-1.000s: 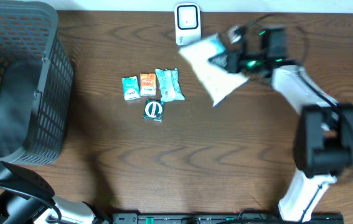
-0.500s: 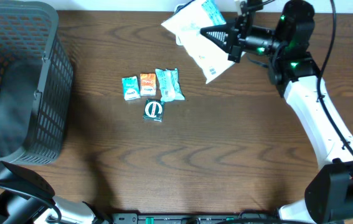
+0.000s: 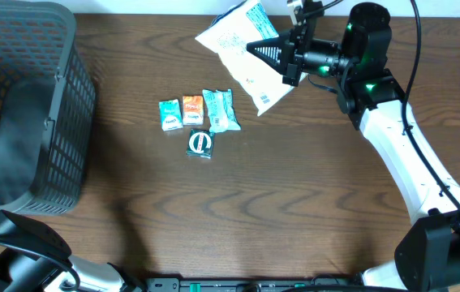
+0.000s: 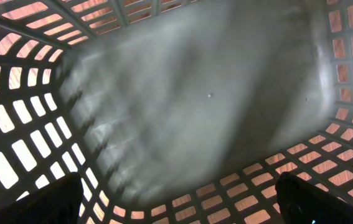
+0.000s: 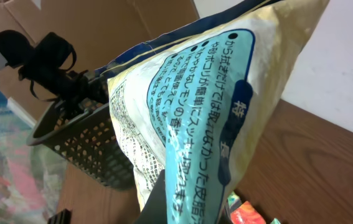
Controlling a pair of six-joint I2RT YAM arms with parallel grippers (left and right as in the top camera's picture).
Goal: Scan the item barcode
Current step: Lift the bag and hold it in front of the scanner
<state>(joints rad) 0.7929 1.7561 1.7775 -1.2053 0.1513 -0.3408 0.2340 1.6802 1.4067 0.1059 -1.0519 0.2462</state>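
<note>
**A:** What fills the overhead view?

**B:** The brown worktop (image 3: 294, 211), then the dark lattice basket (image 3: 59, 89) at its left end. From above I cannot make out the left jaws. The left wrist camera does show them, as two dark tips in the bottom corners of its picture. They are spread wide with nothing between them, and they hang inside the basket over its grey floor.

**A:** And the right arm (image 3: 400, 154)?

**B:** It reaches from the near right corner up to the far edge of the worktop. The right jaws are clenched on a white pouch (image 3: 238, 40) with teal print, which is the item to scan. The pouch is off the worktop, tilted, and fans out to the left of the jaws.

**A:** Does the wrist camera add anything?

**B:** Yes. The right wrist view shows the pouch close up (Japanese lettering on a teal panel, cream edges), with the basket low behind it. The overhead cannot resolve that print.

**A:** And the smaller things?

**B:** Mid-worktop there is a row of three: a teal packet (image 3: 169, 114), an orange packet (image 3: 192, 109) and a long teal packet (image 3: 220, 109), edge to edge. A square black-and-white item (image 3: 200, 143) lies just in front of them, well apart from the pouch.
</note>
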